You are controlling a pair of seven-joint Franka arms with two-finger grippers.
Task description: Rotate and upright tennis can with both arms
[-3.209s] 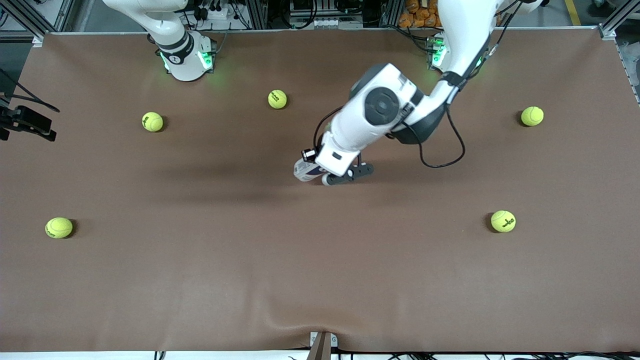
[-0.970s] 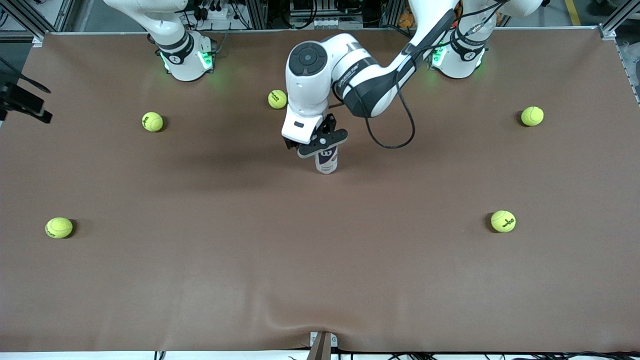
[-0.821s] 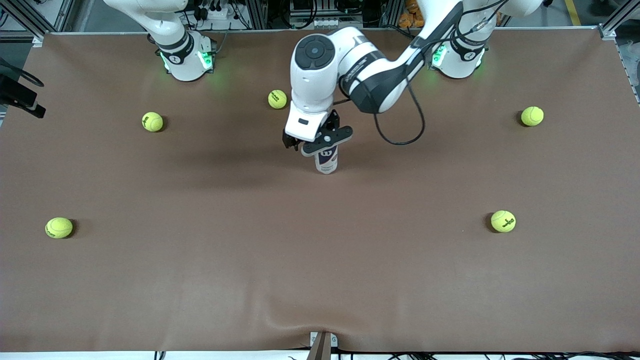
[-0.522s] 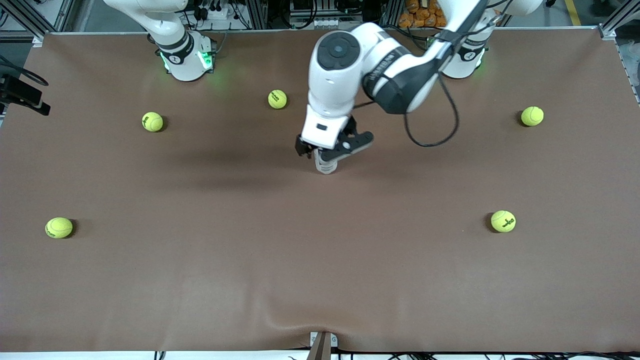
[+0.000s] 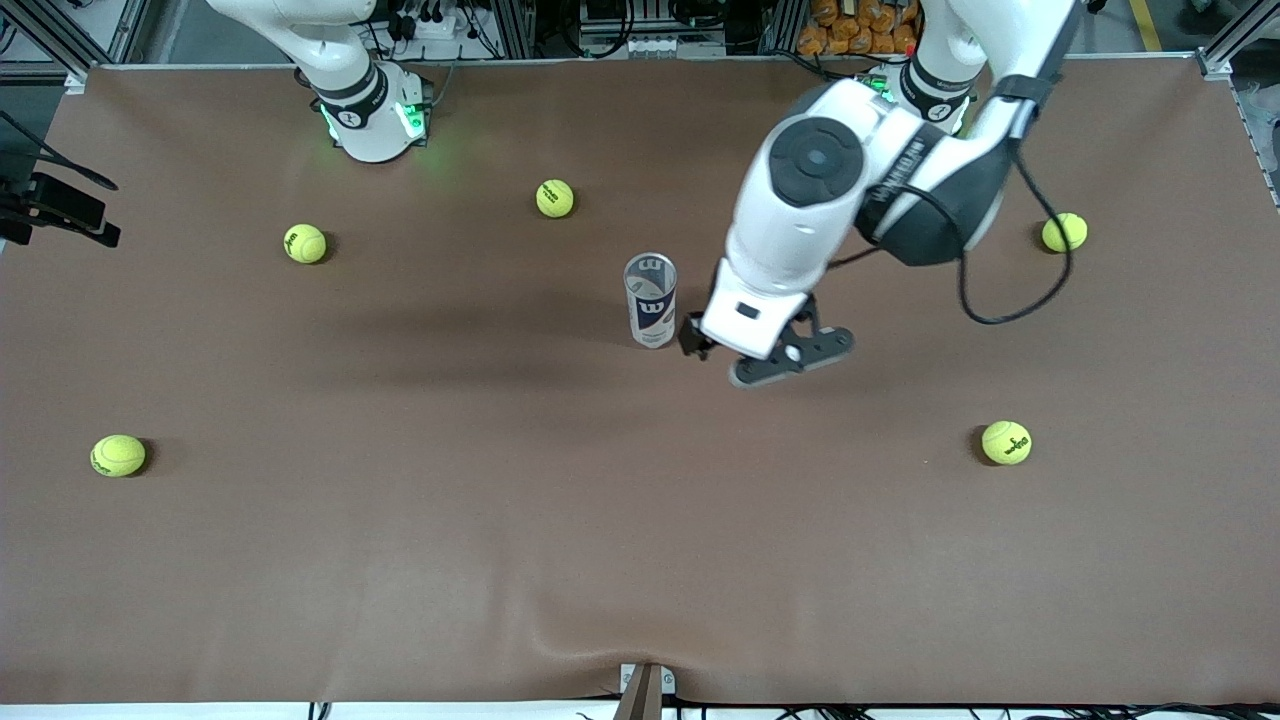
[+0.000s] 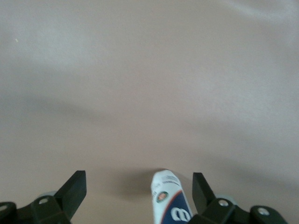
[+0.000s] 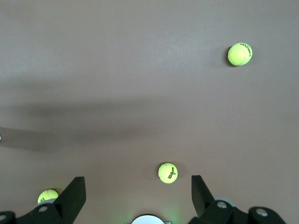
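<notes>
The tennis can (image 5: 650, 300) stands upright near the middle of the brown table (image 5: 500, 560), silver rim up, navy and white label with the "W" facing the front camera. My left gripper (image 5: 785, 358) hangs open beside it, toward the left arm's end, not touching it. In the left wrist view the can (image 6: 169, 200) shows between the spread fingers of the left gripper (image 6: 138, 181), apart from both. My right gripper (image 7: 137, 184) is open and holds nothing, high over the table by its own base (image 7: 148, 219). It shows in the front view, at the far left edge.
Several yellow-green tennis balls lie scattered: one (image 5: 555, 198) farther from the front camera than the can, two (image 5: 305, 243) (image 5: 118, 455) toward the right arm's end, two (image 5: 1064, 232) (image 5: 1006, 442) toward the left arm's end. The arm bases (image 5: 375, 120) stand along the table's back edge.
The left gripper, earlier shut on the lying can, stood it upright, opened, and has swung away toward the left arm's end. The can stays standing. The right arm waits.
</notes>
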